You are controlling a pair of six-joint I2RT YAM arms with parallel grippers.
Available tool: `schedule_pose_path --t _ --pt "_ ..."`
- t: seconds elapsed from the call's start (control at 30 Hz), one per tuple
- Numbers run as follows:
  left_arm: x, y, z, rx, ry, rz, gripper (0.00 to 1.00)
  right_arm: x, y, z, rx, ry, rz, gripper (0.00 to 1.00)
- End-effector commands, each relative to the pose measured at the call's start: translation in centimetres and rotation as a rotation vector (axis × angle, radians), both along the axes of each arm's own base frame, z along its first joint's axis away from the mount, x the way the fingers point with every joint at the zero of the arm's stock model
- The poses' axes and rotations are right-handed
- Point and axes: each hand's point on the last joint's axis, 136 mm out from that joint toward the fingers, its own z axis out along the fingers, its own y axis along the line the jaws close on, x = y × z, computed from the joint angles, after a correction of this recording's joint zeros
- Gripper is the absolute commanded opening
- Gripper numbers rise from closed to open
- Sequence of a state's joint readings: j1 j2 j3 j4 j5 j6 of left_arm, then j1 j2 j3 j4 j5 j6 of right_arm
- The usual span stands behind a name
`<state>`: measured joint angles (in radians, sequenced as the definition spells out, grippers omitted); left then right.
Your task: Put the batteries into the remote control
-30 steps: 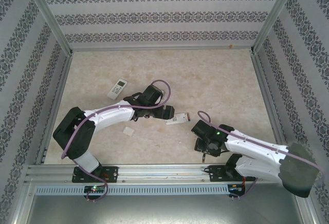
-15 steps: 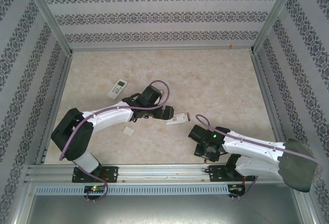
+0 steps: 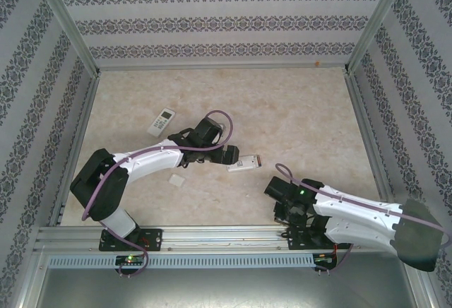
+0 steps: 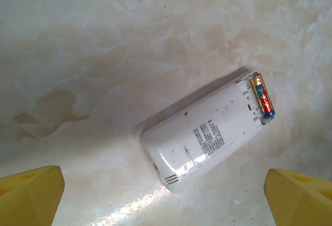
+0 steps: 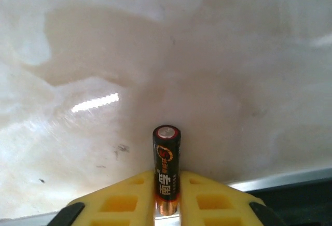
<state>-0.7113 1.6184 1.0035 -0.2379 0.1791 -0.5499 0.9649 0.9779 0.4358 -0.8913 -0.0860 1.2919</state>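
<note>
Top view high from near edge, wrist views close above table (image 3: 296,103), left shares remote (image 4: 202,135)

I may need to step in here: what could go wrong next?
1. The right gripper pinches the battery by one end, the rest sticking out; it may pivot or slip when pressed into the remote.
2. The left gripper hangs open above the remote, not touching it; the loose remote could slide under a push.
3. The seated cell lies exposed at the remote's very end and might get knocked out.
</note>
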Motion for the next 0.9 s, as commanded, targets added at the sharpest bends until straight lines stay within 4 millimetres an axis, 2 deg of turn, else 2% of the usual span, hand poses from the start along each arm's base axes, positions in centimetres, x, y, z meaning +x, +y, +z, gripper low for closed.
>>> schedule_pose_path --t 0.0,0.13,0.2,0.3,0.37,0.57,0.7,0.87 --pt "0.4 -0.1 0.1 -0.012 -0.014 0.005 1.00 2.6 0.6 2.0 -0.009 -0.125 0.088 0.13" --pt "0.4 0.1 0.5 -0.017 -0.022 0.015 1.00 7.3 3.3 5.8 0.037 -0.313 0.245 0.10" --pt "0.5 0.4 0.9 -0.029 -0.031 0.025 1.00 10.4 5.0 7.3 0.060 -0.397 0.348 0.09" --pt "0.5 1.0 1.2 -0.053 -0.021 0.040 1.00 14.1 6.9 8.3 0.143 -0.400 0.426 0.05" --pt "0.3 1.4 1.3 -0.075 -0.013 0.042 1.00 16.0 7.7 8.0 0.188 -0.375 0.470 0.02" --pt "-0.1 1.7 1.9 -0.186 -0.003 0.038 1.00 19.2 7.7 5.8 0.177 -0.291 0.511 0.00" --pt "0.1 1.6 1.9 -0.187 0.002 0.034 1.00 20.0 8.1 4.8 0.170 -0.275 0.520 0.02" --pt "0.3 1.7 2.1 -0.176 -0.003 0.025 1.00 20.2 7.3 3.2 0.115 -0.244 0.509 0.06"
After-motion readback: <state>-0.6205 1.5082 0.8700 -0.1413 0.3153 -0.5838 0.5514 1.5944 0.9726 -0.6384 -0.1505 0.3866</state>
